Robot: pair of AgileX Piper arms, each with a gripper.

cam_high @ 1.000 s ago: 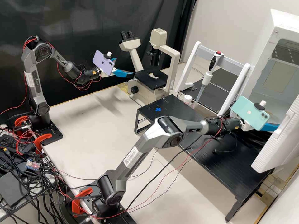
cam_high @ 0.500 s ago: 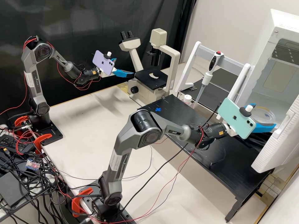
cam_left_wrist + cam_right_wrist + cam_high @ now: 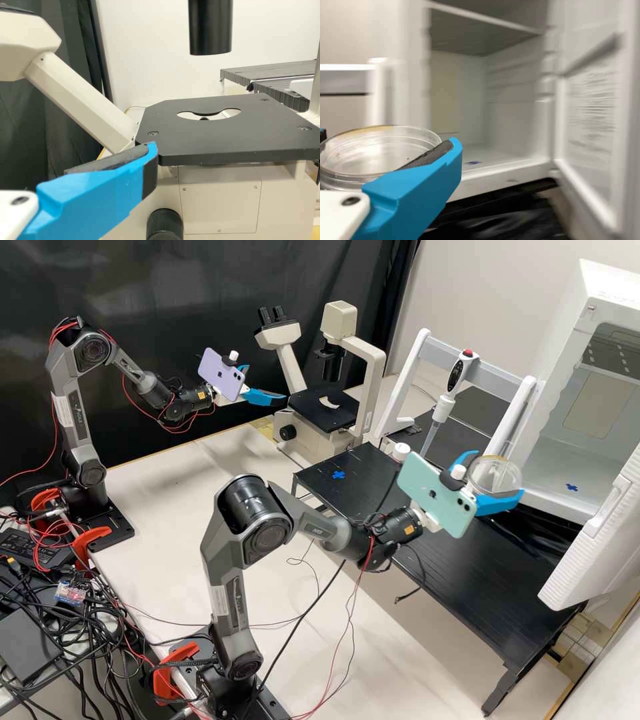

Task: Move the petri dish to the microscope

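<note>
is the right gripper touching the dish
Touching. The right wrist view shows the dish held against the dark pad of the right gripper.

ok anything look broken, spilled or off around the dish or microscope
Nothing stands out: the petri dish is held in the right gripper and the microscope stands upright. The white cabinet door is open, but that looks deliberate.

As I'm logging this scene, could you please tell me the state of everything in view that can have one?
Clear round petri dish, gripped; whether lidded, cannot tell.
Blue-fingered right end effector, shut on the dish.
Blue-fingered left end effector, open.
White cabinet door, open.
Black-and-white pipette, hanging tip down.
</note>
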